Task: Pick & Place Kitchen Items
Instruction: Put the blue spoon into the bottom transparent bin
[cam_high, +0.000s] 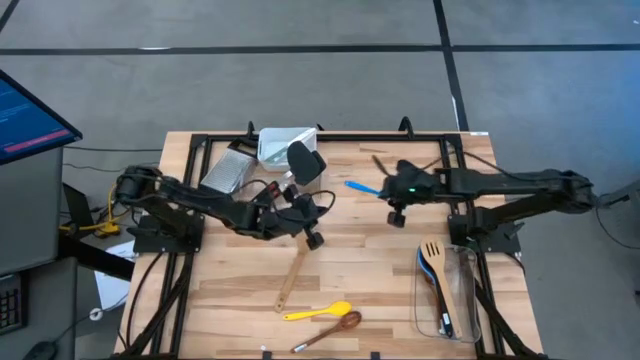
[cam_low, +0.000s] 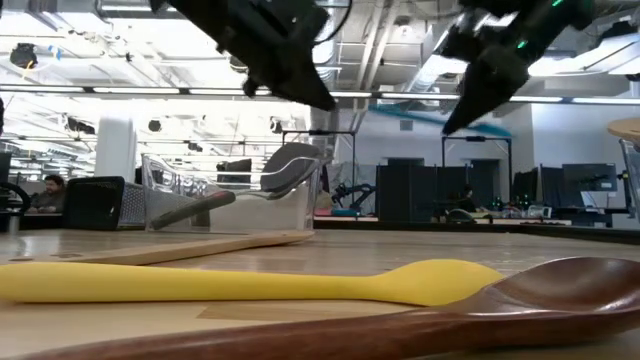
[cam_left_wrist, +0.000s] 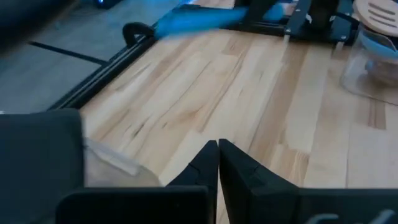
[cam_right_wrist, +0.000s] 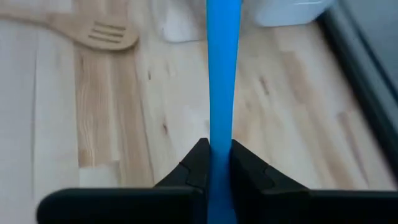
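My right gripper (cam_high: 385, 189) hangs above the table's far middle, shut on a blue utensil (cam_high: 362, 187) that sticks out toward the left. My left gripper (cam_high: 322, 205) is raised over the table's middle, shut with nothing between its fingers (cam_left_wrist: 217, 149). Below it a wooden slotted turner (cam_high: 294, 276) lies flat on the table. A yellow silicone spoon (cam_high: 320, 312) and a dark wooden spoon (cam_high: 330, 328) lie near the front edge. A black spatula (cam_high: 305, 160) leans in the clear tub (cam_high: 280, 142) at the far edge. My right gripper pinches the blue utensil's handle (cam_right_wrist: 221, 140) between its two fingers. The handle runs straight on ahead of the fingertips, along the fingers. The fingers slant down from the table's right. The utensil is lifted clear of the table.
A clear tub (cam_high: 448, 300) at the right front holds another wooden slotted turner (cam_high: 434, 255) and other utensils. A metal grater-like piece (cam_high: 228, 170) lies at the far left. Black frame rails (cam_high: 330, 135) run along the table's edges. Bare wood shows between the arms.
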